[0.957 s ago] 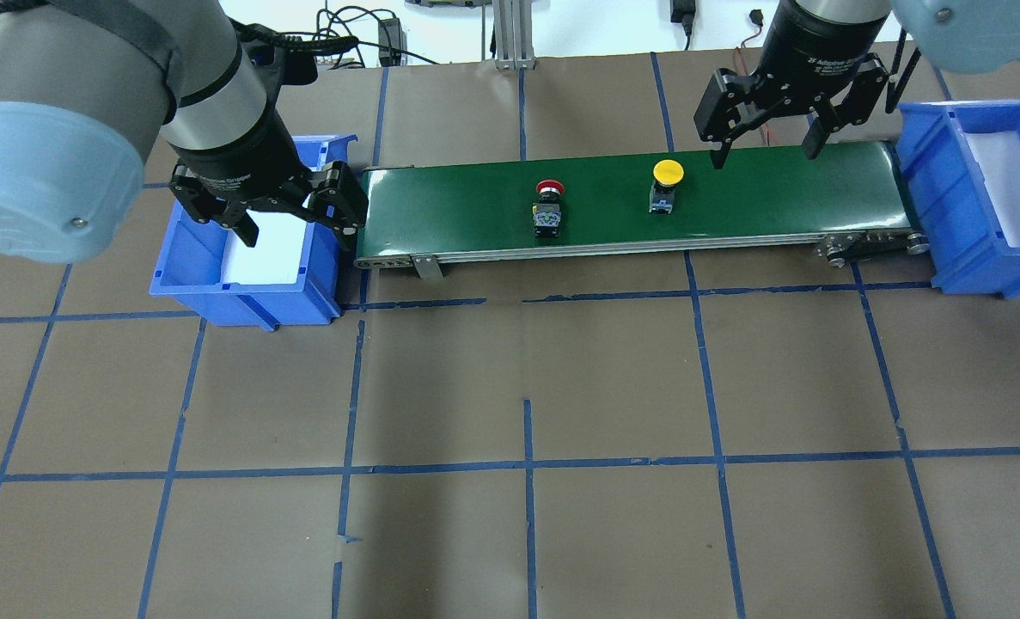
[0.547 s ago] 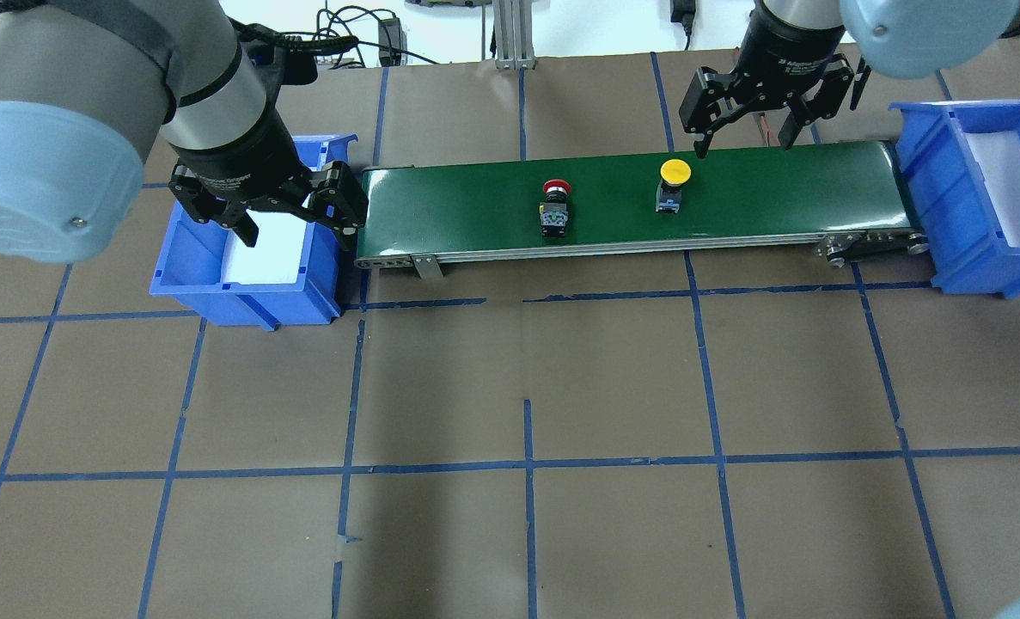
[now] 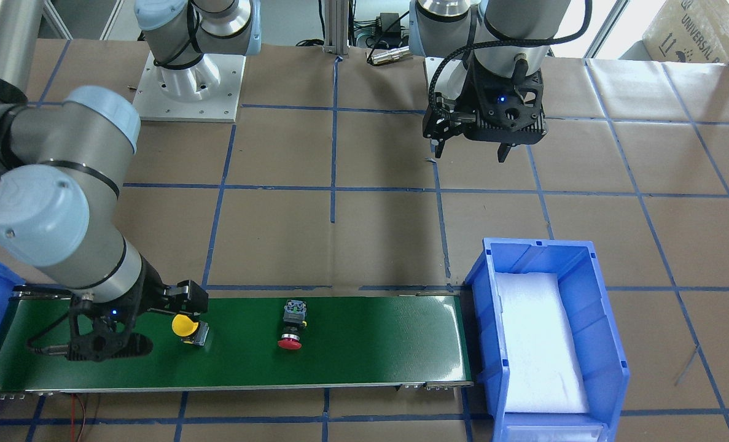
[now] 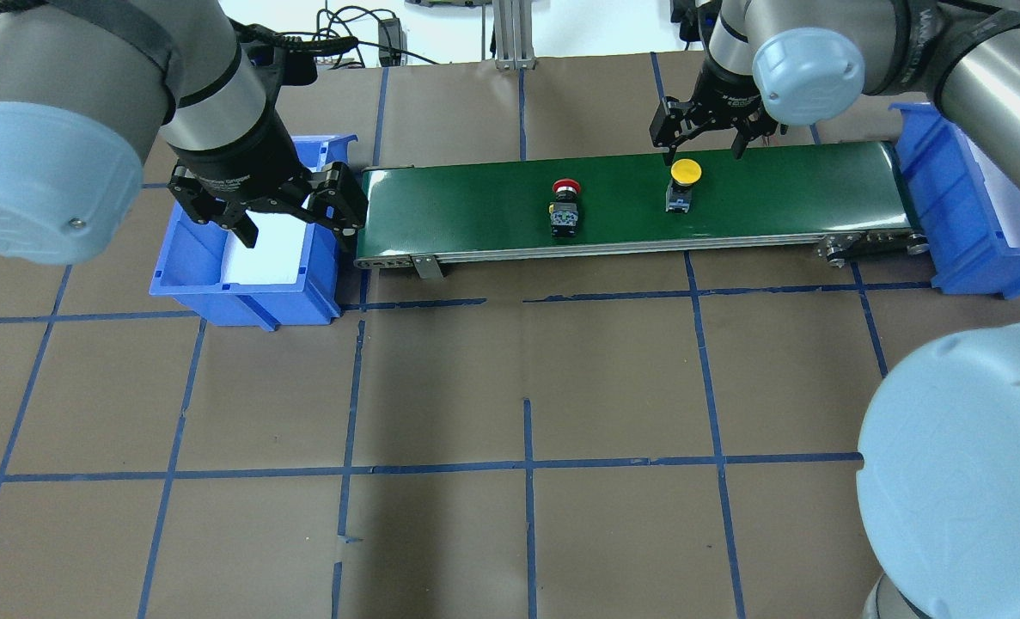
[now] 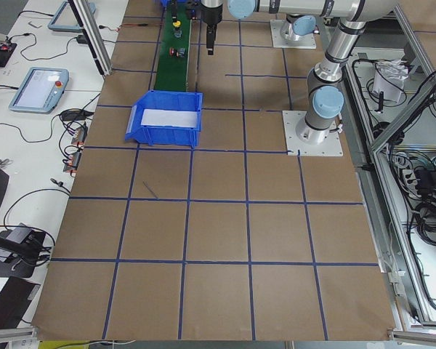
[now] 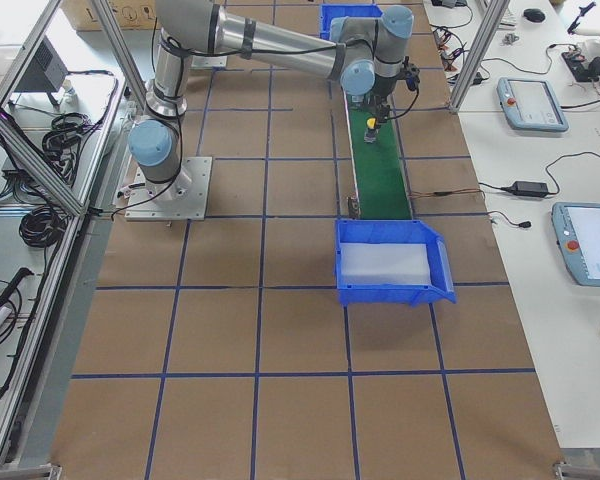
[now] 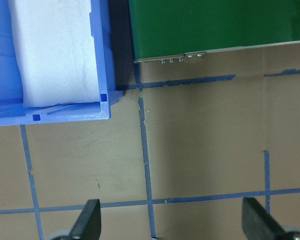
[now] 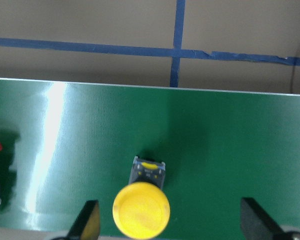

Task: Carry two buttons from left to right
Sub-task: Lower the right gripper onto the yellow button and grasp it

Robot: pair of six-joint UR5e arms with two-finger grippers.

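Near left bin: left gripper wide open, empty. On belt: red button, then yellow button. At it, right gripper open, empty; only its wrist view shows yellow cap between fingers, untouched. Past belt end, right bin. Count: two buttons, two bins, one belt.

yellow button (standing upright), red button (lying sideways)
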